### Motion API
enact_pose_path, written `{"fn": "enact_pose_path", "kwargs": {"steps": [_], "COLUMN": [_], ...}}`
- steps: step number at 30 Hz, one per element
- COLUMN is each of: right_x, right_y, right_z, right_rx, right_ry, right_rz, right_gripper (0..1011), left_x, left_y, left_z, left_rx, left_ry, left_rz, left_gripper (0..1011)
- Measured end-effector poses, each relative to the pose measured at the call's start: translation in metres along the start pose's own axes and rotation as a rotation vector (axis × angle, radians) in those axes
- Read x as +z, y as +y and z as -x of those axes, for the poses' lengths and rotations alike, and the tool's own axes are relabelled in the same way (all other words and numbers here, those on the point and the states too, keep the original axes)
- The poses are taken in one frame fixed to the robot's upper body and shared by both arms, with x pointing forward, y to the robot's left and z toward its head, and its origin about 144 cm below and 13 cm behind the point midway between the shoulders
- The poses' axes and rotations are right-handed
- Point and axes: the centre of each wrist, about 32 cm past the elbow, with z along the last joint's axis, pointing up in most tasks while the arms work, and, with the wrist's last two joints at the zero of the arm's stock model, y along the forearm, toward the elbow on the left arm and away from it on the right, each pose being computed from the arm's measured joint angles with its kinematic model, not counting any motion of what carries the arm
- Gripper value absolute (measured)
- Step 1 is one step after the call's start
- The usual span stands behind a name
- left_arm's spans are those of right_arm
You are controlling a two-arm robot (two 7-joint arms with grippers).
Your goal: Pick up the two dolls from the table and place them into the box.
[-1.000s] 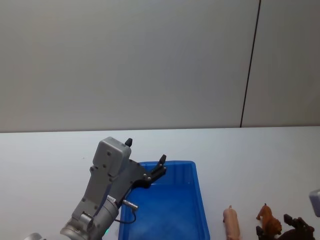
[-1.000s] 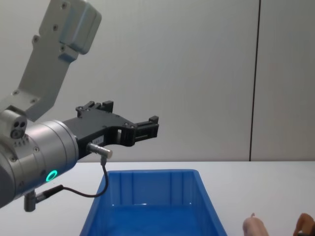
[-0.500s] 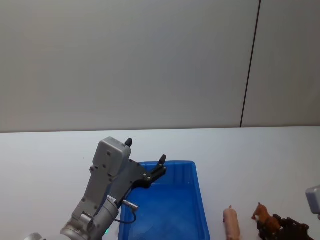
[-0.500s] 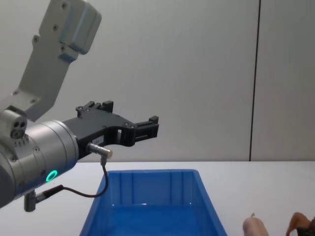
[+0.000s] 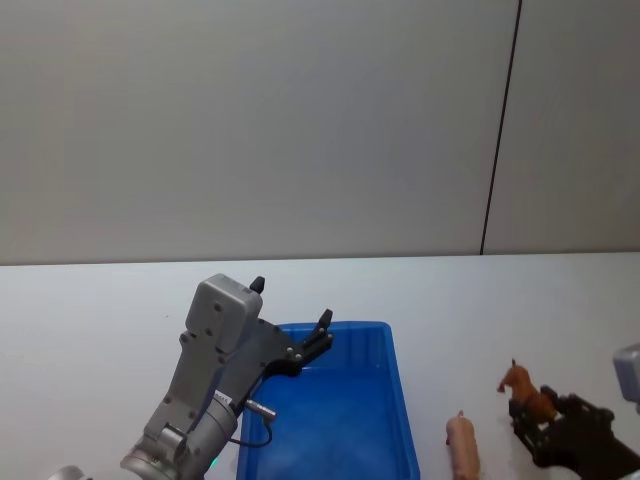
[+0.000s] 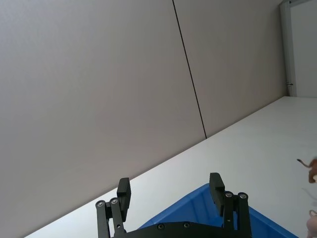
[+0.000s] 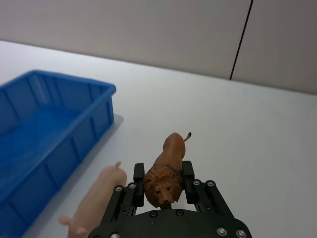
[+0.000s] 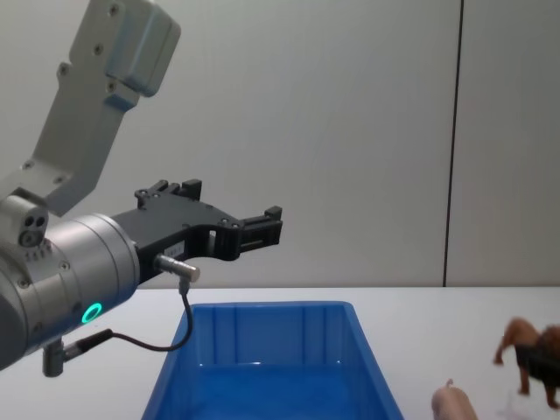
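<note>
Right gripper (image 7: 163, 174), lower right: jaws clamped on toy lion (image 5: 522, 388) above the counter (image 5: 500, 300). Pig (image 5: 462, 447) lies beside blue bin (image 5: 402, 420). We should carry leftward, clearing its rim. Left gripper (image 6: 170, 186) idles over the bin, jaws wide.

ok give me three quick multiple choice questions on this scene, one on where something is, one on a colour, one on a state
1. Where is the pig?
A) on the table beside the box
B) inside the box
C) held up in a gripper

2. What colour is the box?
A) red
B) green
C) blue

3. The right gripper is:
A) open and empty
B) shut on the brown toy
C) shut on the pig

Answers:
1 A, the pig lies on the white table next to the box's outer wall.
2 C, its walls and rim are bright blue.
3 B, it clamps the brown toy from both sides, while the left gripper hangs open above the box.
</note>
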Motion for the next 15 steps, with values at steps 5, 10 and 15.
{"fn": "enact_pose_path", "kwargs": {"steps": [5,10,15], "right_x": [0.015,0.03,0.044], "right_y": [0.005,0.012,0.019], "right_z": [0.004,0.008,0.014], "right_rx": [0.023,0.061,0.11], "right_ry": [-0.024,-0.039,-0.046], "right_rz": [-0.07,-0.124,-0.162], "right_gripper": [429,429,428], "left_x": [0.0,0.0,0.0], "left_y": [0.0,0.0,0.0], "left_z": [0.0,0.0,0.0], "left_rx": [0.0,0.0,0.0], "left_ry": [0.0,0.0,0.0], "left_rz": [0.0,0.0,0.0], "left_gripper": [1003,1003,1003]}}
